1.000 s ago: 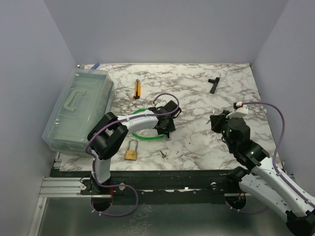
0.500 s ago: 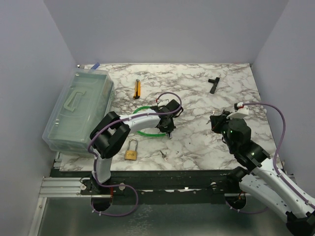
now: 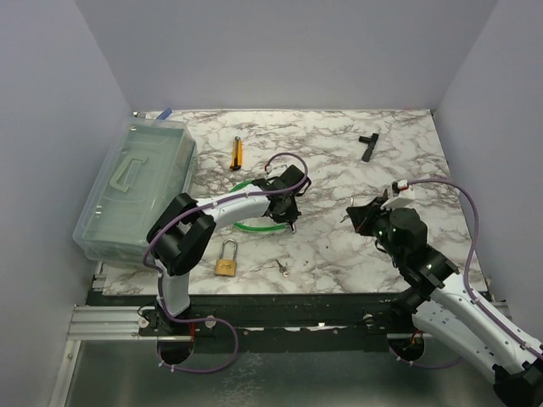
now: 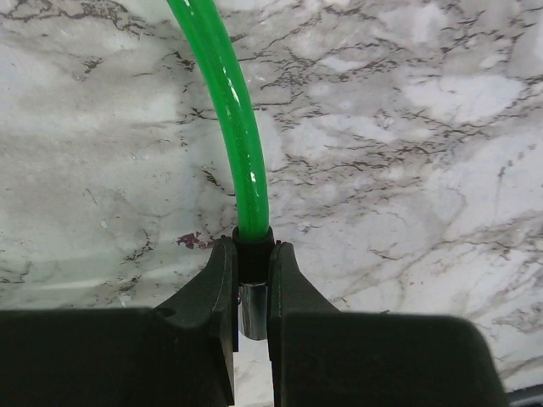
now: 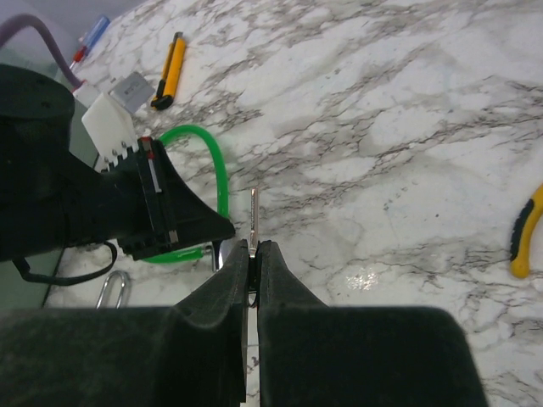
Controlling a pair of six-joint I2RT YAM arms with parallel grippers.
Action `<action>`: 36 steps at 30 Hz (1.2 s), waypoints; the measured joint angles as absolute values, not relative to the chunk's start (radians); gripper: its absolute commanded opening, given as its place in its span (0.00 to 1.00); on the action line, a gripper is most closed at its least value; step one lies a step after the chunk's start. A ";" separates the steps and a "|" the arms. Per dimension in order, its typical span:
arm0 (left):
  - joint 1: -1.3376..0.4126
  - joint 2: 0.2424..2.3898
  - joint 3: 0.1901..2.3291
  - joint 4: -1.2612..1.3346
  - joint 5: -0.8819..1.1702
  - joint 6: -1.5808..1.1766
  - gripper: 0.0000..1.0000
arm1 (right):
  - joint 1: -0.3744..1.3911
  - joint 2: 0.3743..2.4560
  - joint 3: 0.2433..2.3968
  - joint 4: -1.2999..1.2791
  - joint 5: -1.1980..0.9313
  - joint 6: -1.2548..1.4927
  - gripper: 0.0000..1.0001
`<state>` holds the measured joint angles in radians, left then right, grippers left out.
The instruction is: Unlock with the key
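On the white and grey marble-patterned table [image 3: 339,161], the left gripper [image 4: 253,254] is clamped on one end of a glossy green plastic-coated cable loop [image 4: 237,127]. Its two black fingers pinch the cable's black collar, and a short silvery metal tip [image 4: 253,309] shows between them. From above, this gripper sits at the right side of the loop, near the middle of the table. The right gripper [image 5: 253,246] is closed on the thin silvery metal key [image 5: 253,212], which is seen edge on and sticks out as a narrow strip past the fingertips. The key is held above the table, pointing toward the table's far side. Its tip is well clear of the left gripper. In the overhead view the right gripper [image 3: 352,216] is right of the left gripper [image 3: 289,219], with bare marble between them. A small brass padlock with a steel shackle [image 3: 225,264] lies flat near the table's near edge, left of centre. Just right of it lies a small grey metal piece [image 3: 282,267], too small to make out. A clear plastic lidded box with a handle [image 3: 136,182] stands along the left side. A yellow and black utility knife [image 3: 237,153] lies far of the green loop. A black T-shaped tool [image 3: 367,146] lies at the far right.
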<state>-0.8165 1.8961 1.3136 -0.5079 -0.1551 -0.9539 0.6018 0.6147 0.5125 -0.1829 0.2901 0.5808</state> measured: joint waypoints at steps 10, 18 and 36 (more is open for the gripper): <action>-0.777 1.700 1.211 -0.407 -0.092 -0.957 0.00 | 0.602 0.633 0.443 -0.011 0.081 0.636 0.00; -0.738 1.549 1.125 -0.314 -0.045 -0.956 0.00 | 0.602 0.704 0.406 0.180 -0.135 0.669 0.00; -0.661 1.354 0.961 -0.146 0.030 -0.982 0.00 | 0.602 1.011 0.356 0.566 -0.443 0.917 0.01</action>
<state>-0.6613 1.3544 0.9611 -0.1463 0.0303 -0.9821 0.6022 1.0115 0.3565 0.5659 -0.4431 0.9169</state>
